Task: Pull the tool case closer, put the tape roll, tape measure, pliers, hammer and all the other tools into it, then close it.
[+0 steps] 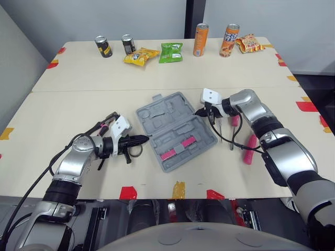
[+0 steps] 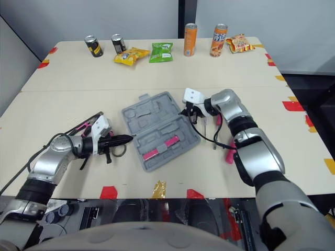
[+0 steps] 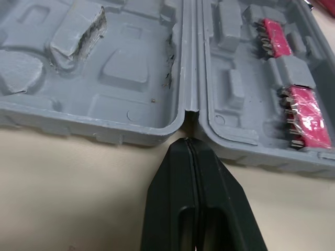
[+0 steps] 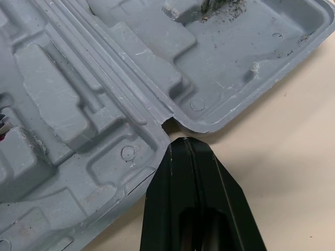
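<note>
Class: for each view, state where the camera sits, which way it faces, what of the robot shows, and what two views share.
Left eye view: on the head, facing forward and down at the table and open tool case; both arms show.
Right eye view: stereo twin; same scene, same arms.
Left wrist view: left wrist, along the shut left pincer toward the hinge.
Right wrist view: right wrist, along the shut right pincer toward the hinge's other end.
Shared: both wrist views show the hinge.

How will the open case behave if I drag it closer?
Probably slides easily: the case looks like thin moulded plastic, lying flat on the smooth table. It may swivel, since the shut left gripper and right gripper only sit at its hinge notches.
</note>
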Robot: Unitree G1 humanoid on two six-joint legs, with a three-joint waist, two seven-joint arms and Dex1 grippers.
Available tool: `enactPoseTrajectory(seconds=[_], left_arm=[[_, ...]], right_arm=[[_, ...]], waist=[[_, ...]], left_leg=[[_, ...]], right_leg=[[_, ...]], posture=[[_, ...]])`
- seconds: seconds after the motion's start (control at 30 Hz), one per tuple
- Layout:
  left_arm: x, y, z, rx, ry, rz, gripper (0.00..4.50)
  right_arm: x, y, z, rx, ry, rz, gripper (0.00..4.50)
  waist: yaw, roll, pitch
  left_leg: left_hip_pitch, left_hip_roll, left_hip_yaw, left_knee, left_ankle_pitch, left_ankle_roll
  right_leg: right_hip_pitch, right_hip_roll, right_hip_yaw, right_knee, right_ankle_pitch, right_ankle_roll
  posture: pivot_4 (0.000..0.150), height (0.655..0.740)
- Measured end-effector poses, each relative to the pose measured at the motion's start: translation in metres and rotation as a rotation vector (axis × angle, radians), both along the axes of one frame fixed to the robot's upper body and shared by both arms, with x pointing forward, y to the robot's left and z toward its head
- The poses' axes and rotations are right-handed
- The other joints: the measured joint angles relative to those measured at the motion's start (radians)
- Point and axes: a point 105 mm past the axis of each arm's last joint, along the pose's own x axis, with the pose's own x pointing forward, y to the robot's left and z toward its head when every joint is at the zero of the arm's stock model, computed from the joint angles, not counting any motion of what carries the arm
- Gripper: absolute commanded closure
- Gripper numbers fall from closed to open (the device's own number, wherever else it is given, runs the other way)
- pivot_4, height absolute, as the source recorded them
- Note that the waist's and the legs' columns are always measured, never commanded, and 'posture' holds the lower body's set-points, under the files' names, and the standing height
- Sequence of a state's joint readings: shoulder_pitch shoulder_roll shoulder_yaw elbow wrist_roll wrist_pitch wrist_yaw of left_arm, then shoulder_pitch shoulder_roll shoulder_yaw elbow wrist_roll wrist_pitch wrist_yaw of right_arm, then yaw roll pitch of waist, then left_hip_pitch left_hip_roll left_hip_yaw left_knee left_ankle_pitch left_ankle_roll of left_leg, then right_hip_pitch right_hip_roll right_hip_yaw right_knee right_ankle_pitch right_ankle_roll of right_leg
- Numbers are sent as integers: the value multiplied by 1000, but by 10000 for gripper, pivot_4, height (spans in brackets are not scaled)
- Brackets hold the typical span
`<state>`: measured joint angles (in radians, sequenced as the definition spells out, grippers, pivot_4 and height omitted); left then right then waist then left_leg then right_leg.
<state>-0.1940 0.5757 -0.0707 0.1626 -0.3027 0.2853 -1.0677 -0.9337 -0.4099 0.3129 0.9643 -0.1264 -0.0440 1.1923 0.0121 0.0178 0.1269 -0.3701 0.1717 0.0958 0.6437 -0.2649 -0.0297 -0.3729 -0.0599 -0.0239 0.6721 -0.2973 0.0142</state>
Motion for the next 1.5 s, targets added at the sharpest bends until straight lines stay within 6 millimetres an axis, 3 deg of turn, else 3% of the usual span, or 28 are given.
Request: enactPoseTrajectory(seconds=[0.4,0.67,0.83,0.97,1.03,1.23,1.5], left_arm=[[4,-8,-3,-21,10,-3,45000],[6,-10,-3,2,9,-20,45000],[2,-14,-7,38,20,-66,45000],[-2,-17,-8,71,22,-113,45000],[-5,-20,-8,83,22,-141,45000],[-21,-25,-9,130,42,-243,45000],[-40,-24,-11,195,58,-330,45000]], right_arm=[[-3,-2,1,-5,34,4,44613],[-23,-13,-3,-13,117,40,44613],[-51,-23,-9,-2,188,57,44613],[-70,-28,-12,8,237,45,44613],[-82,-31,-13,15,262,37,44613],[-122,-37,-18,20,356,37,44613],[-157,-36,-23,55,428,1,44613]], waist=[[3,0,0],[14,0,0],[31,-1,0],[33,-1,0],[35,-1,-1],[37,-1,-1],[33,-1,-1]], left_leg=[[0,0,0,0,0,0],[-1,0,0,1,0,0],[0,0,0,1,0,-4],[0,4,-1,-1,0,-41],[1,6,-1,-1,-1,-47],[1,6,-1,-4,-1,-54],[3,7,0,-5,-1,-57]], right_leg=[[0,0,0,0,0,0],[0,0,0,0,0,0],[1,2,1,0,0,0],[1,6,1,-2,1,2],[2,7,1,-4,1,2],[3,9,4,-8,2,3],[4,11,6,-10,2,5]], posture=[[1500,7400],[1500,7400],[1500,7400],[1500,7400],[1500,7400],[1500,7400],[1500,7400]])
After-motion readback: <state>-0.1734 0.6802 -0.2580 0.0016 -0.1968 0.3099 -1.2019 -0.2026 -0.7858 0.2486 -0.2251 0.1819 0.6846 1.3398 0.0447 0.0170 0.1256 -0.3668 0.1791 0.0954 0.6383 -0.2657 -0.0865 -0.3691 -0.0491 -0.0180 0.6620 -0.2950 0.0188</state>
